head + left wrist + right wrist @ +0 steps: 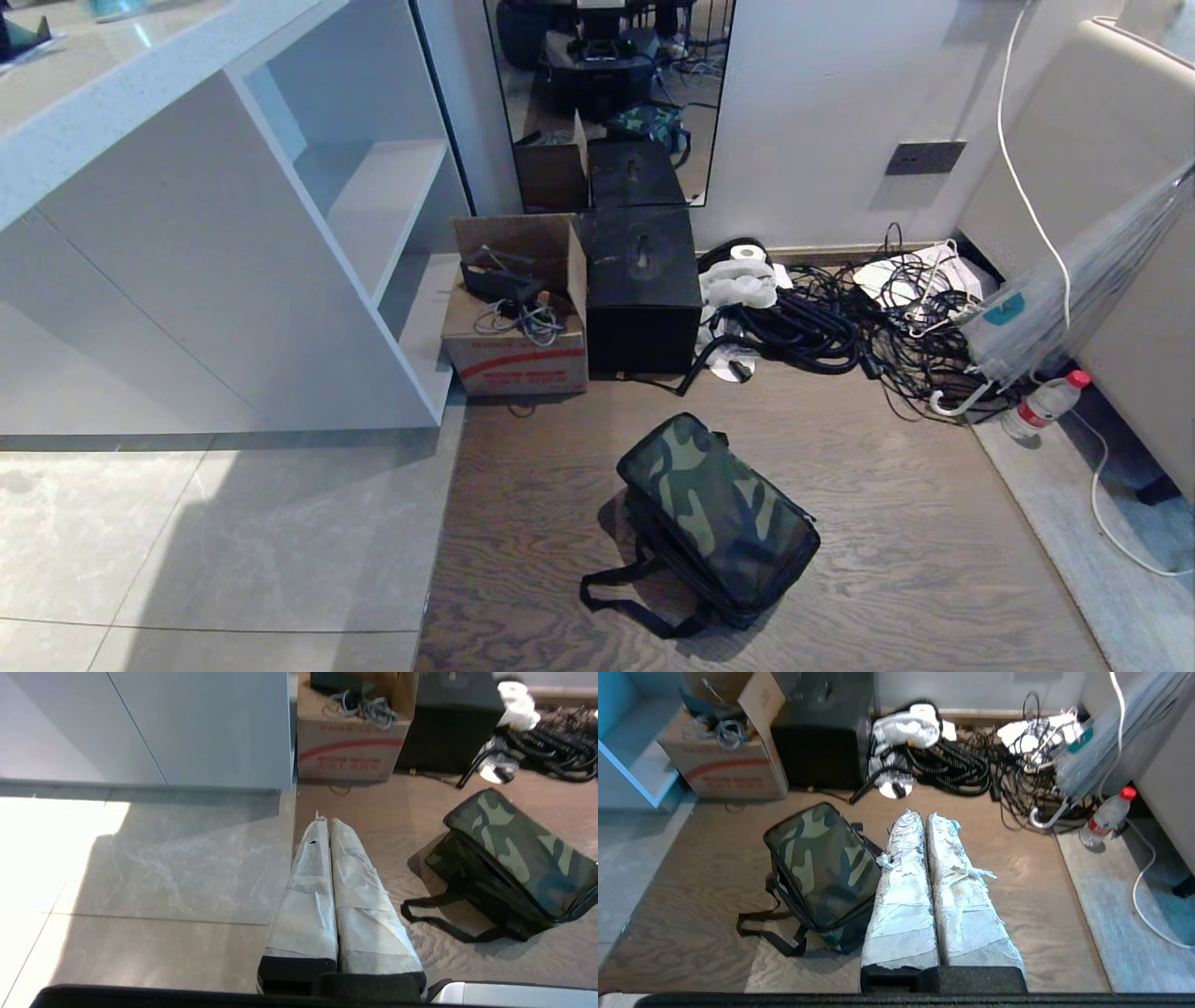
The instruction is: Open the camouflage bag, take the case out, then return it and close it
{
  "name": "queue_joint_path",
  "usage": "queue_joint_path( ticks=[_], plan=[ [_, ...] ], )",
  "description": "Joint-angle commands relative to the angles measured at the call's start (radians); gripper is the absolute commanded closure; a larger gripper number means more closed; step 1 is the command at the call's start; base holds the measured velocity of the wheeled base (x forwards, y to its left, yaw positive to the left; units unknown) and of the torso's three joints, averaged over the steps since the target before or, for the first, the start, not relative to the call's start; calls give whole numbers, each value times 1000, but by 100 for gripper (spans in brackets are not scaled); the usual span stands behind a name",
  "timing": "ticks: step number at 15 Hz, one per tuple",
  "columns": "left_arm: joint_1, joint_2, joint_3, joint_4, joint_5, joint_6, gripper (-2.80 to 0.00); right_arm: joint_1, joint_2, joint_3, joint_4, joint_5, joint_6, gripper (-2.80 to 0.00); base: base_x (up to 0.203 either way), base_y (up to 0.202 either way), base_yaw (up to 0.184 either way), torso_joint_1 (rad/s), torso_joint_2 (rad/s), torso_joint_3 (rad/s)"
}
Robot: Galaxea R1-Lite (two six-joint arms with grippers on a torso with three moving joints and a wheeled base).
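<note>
Lying beyond camouflage bag: cardboard carton, black box, cables.

Wood-grain floor meets pale tiles on the left. White cabinet with open shelves stands left. Mirror leans on white wall. Daylight patch falls across the tiles.

The camouflage bag lies closed on the wooden floor, before the black box. A cardboard carton stands left of the box, a cable heap right, against the wall.
</note>
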Motion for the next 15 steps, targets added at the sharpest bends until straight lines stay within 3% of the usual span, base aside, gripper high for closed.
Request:
queue_joint_path(
  ticks=[1,15],
  plan=[
    [0,0,0,0,0,-1,0,0,3,40,-1,0,-1,0,0,0,0,-1,-2,198],
    [0,0,0,0,0,-1,0,0,3,40,-1,0,-1,0,0,0,0,2,3,204]
  ],
)
